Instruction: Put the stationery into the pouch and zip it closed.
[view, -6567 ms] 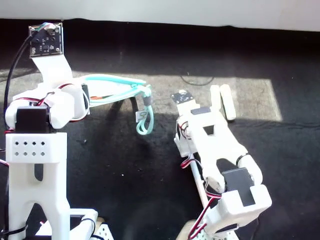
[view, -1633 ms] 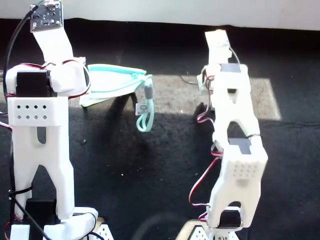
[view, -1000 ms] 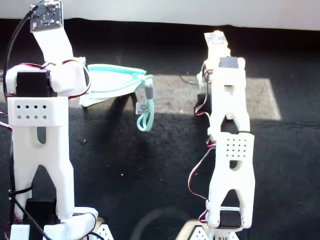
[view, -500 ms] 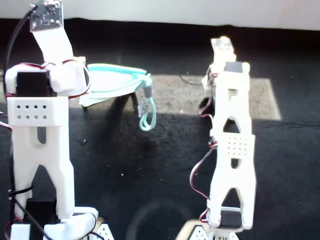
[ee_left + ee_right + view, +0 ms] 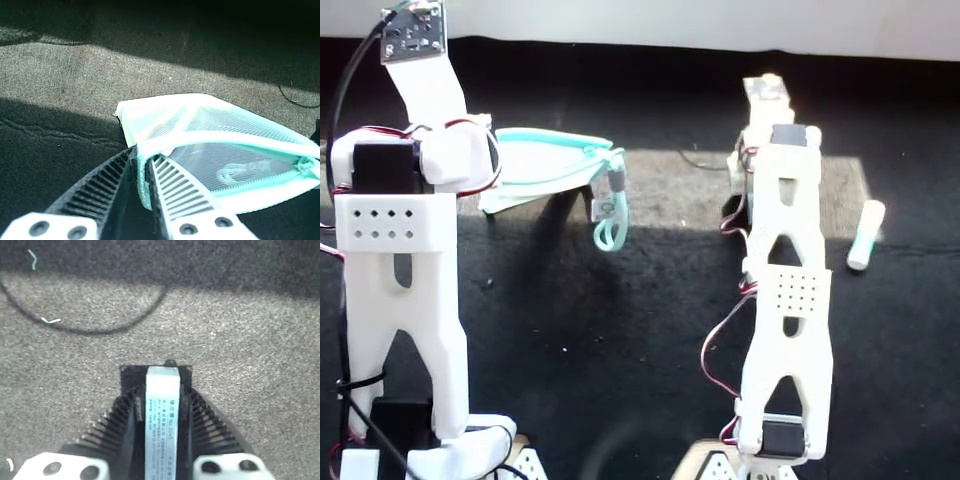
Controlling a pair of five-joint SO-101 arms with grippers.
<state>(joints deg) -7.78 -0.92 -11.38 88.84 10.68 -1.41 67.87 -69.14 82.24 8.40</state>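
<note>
Two grippers, both clamping something. The left gripper (image 5: 141, 167) is pinching the mint rim of the pouch (image 5: 220, 145), with its ribbed fingers (image 5: 175, 192) pressed together on the fabric near one corner. The pouch (image 5: 545, 165) is hanging off that grip beside the left arm (image 5: 400, 260) and casting a shadow on the mat below it. Its two mint edges are standing apart along most of their length, so the mouth is reading as open. They are meeting at the far end, where the zip pull (image 5: 305, 165) is sitting. A mint loop (image 5: 608, 228) is dangling from that end, over the dark part of the mat (image 5: 620, 350).

The right gripper (image 5: 161, 385) is closing on a white stick (image 5: 161, 420) with a printed label. The stick is lying lengthwise between the fingers and pointing down at the mat. The right arm (image 5: 782, 300) is stretching straight out toward the far side of the table, well apart from the pouch. A thin dark cable (image 5: 85, 330) is curving across the mat just beyond the gripper.

One more item is lying loose. It is a white tube (image 5: 865, 235) with a mint end, flat on the mat on the right arm's outer side, at the edge of the sunlit strip (image 5: 670, 190). Nothing is touching it. I can't tell whether anything is inside the pouch.
</note>
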